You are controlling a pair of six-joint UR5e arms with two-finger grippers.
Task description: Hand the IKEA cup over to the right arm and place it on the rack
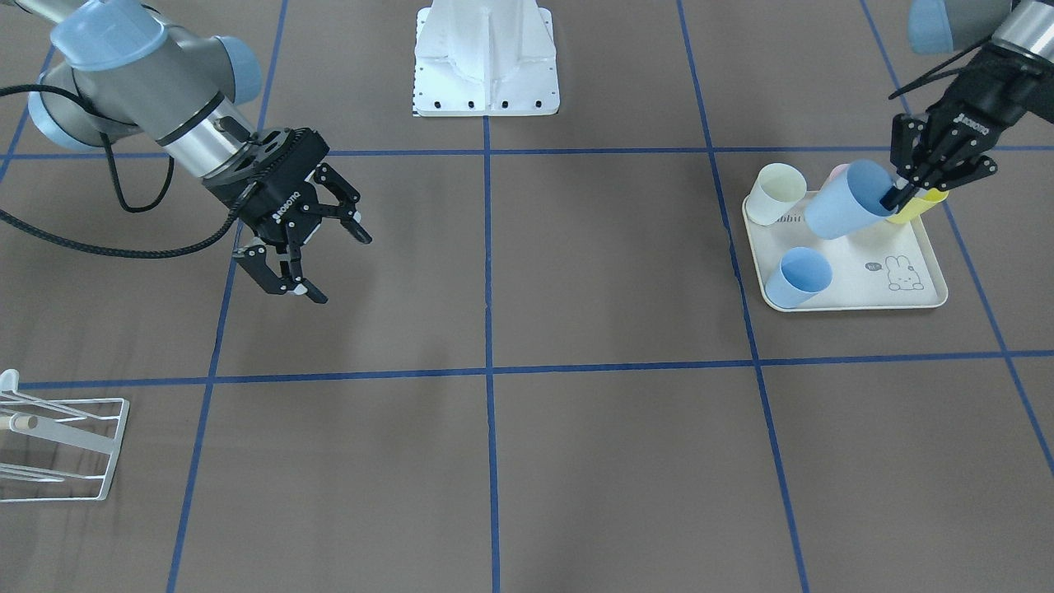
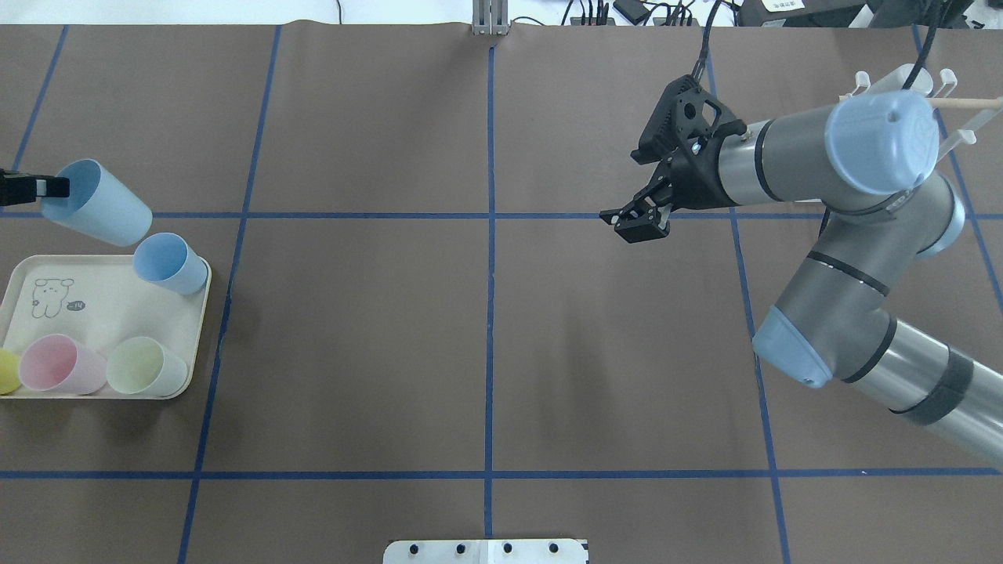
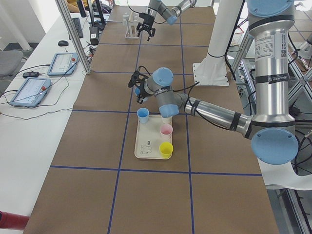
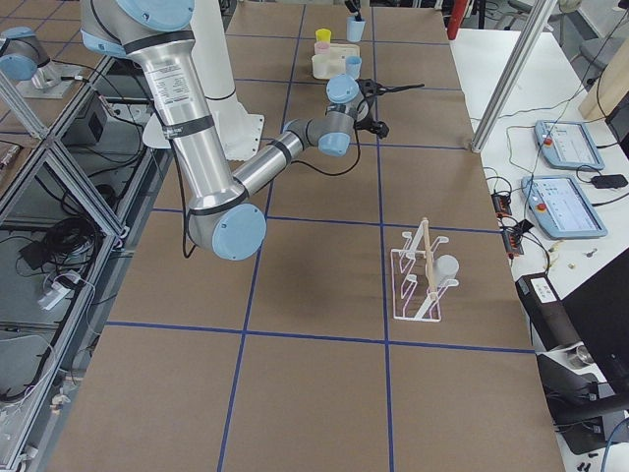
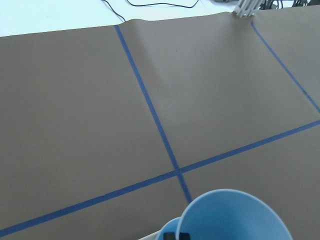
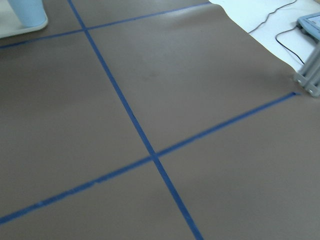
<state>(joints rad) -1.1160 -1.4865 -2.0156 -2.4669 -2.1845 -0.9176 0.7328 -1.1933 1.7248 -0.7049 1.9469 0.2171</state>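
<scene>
A light blue IKEA cup [image 1: 848,210] hangs tilted high above the cream tray [image 1: 914,247], with my left gripper [image 1: 894,198] shut on its rim. From overhead the same cup [image 2: 98,202] sits at the far left, and the left gripper [image 2: 53,186] is cut off by the frame edge. The left wrist view shows only the cup's rim [image 5: 235,220] at the bottom. My right gripper [image 1: 339,267] hovers open and empty over the table, far from the cup. The white wire rack [image 1: 66,449] stands at the table's right end; overhead, the rack [image 2: 952,86] is partly hidden by my right arm's elbow.
On the tray [image 2: 94,313] lie a blue cup [image 2: 168,265], a pink cup [image 2: 59,374], a pale green cup [image 2: 145,366] and a yellow cup [image 2: 6,372]. The robot's white base [image 1: 486,58] sits at the table's middle edge. Brown table with blue grid lines lies between the arms.
</scene>
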